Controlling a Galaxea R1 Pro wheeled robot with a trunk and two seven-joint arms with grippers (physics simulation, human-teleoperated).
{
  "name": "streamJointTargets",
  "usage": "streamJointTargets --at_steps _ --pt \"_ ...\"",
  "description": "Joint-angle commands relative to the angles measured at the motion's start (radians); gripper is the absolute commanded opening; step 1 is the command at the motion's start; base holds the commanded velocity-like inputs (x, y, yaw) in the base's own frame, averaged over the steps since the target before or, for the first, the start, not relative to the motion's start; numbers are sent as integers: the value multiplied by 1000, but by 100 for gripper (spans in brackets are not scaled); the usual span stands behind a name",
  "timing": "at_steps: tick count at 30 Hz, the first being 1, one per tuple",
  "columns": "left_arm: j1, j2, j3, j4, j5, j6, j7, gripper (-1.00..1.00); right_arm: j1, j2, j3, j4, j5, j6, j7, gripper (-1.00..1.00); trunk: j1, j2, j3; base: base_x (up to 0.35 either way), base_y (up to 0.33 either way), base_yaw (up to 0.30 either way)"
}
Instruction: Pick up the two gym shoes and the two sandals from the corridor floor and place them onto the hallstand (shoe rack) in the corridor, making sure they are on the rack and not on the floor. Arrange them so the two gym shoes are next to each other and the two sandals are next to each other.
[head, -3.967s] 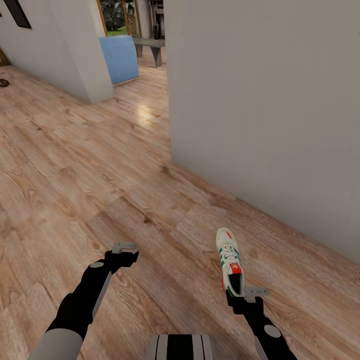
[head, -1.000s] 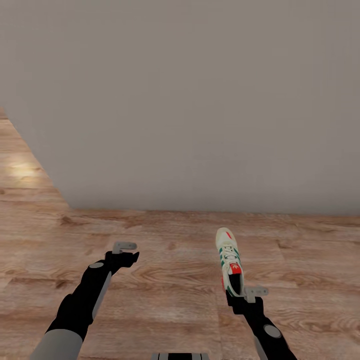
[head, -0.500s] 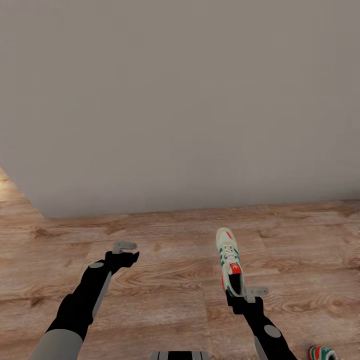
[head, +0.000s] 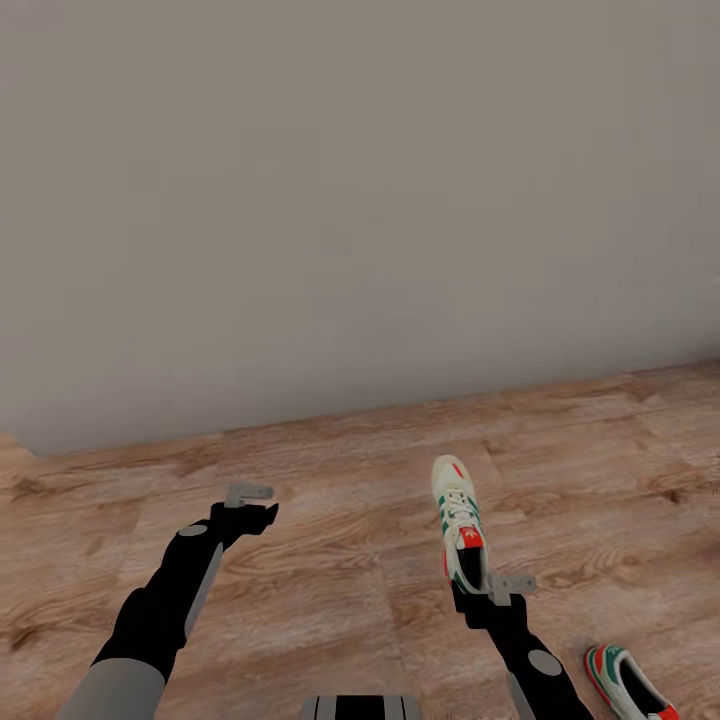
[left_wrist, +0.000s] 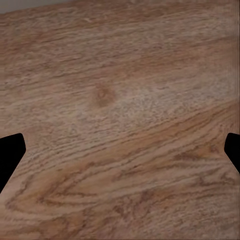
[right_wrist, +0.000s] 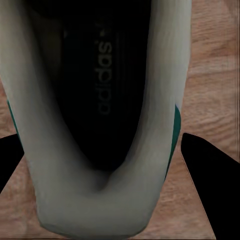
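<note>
The fingers of the left gripper are spread apart with nothing between them, held above the corridor floor; only wood grain is seen between the dark fingertips in the left wrist view. A gym shoe is gripped at its heel by the right gripper, toe pointed toward the grey wall. The second gym shoe is seen lying on the floor at the far right.

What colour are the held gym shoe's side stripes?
Green, on the held gym shoe; clearest in the head view.
</note>
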Motion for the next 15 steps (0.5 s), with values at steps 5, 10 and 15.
streamJointTargets --at_steps 5,10,15 --pt "0 -1 4 -2 -10 4 -9 100 0 0 0 -2 0 5 0 -100 2 -2 -14 0 0 -233" --pt "0 -1 4 -2 -10 4 -9 100 0 0 0 -2 0 5 0 -100 2 -2 -8 0 0 -232" --pt "0 -1 4 -2 -10 5 -9 100 0 0 0 -2 0 5 0 -100 2 -2 -2 0 0 -232"
